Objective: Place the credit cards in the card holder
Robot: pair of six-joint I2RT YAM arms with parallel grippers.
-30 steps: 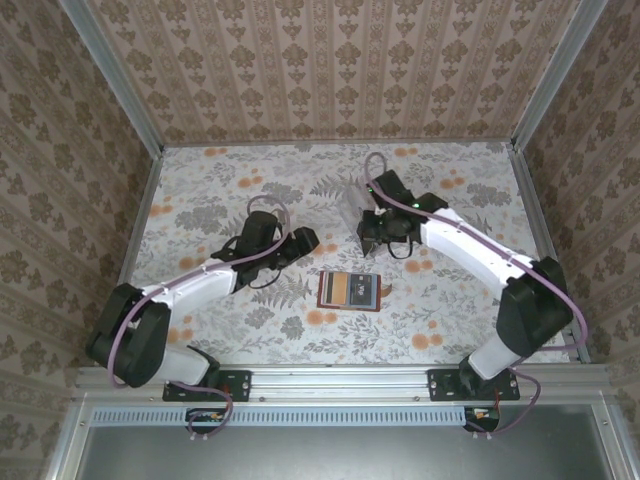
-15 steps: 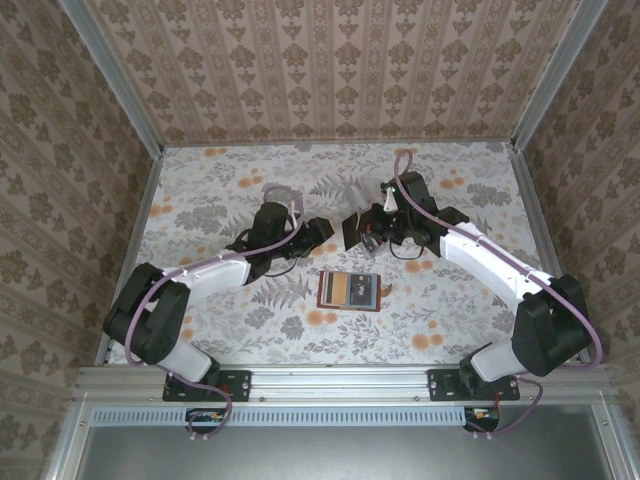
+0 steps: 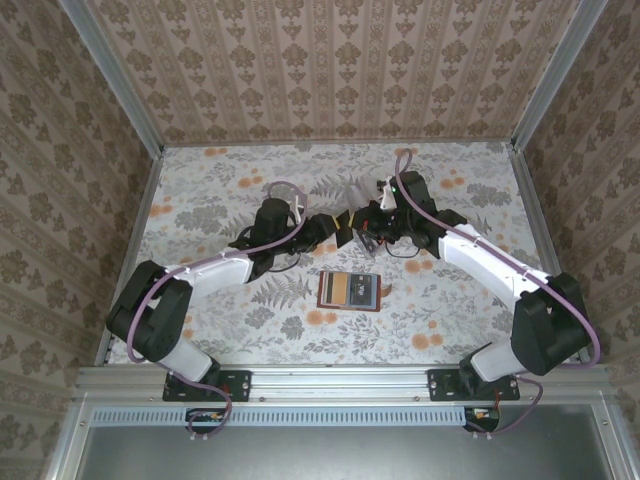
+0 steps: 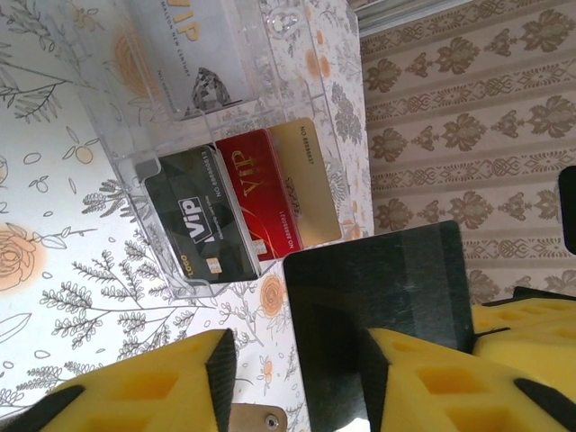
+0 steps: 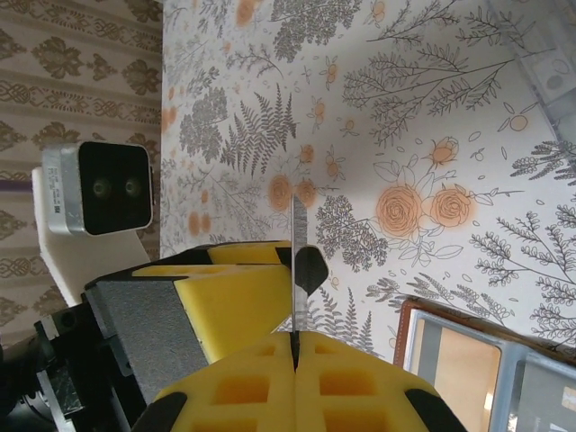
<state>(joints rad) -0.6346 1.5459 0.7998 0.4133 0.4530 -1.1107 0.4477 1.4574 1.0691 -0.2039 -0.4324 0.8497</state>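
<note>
A dark grey credit card (image 5: 298, 261) stands edge-on in my right gripper (image 5: 294, 340), which is shut on its lower edge. My left gripper (image 4: 295, 353) has its fingers on either side of the same card (image 4: 373, 301). One pad lies against the card and a gap shows at the other, so the jaws are still open. Over the table's middle the two grippers meet, left (image 3: 335, 225) and right (image 3: 362, 230). The brown card holder (image 3: 350, 290) lies open on the table just in front of them, and its edge (image 5: 468, 360) is in the right wrist view.
A clear plastic stand (image 4: 153, 117) sits behind the grippers and holds a black card (image 4: 198, 220), a red card (image 4: 261, 198) and a gold card (image 4: 306, 180). Walls and metal rails (image 3: 130, 250) enclose the floral table.
My left arm has swung right to meet the right gripper, and its jaws have narrowed around the dark card. The right gripper has shifted slightly with the card still in it.
</note>
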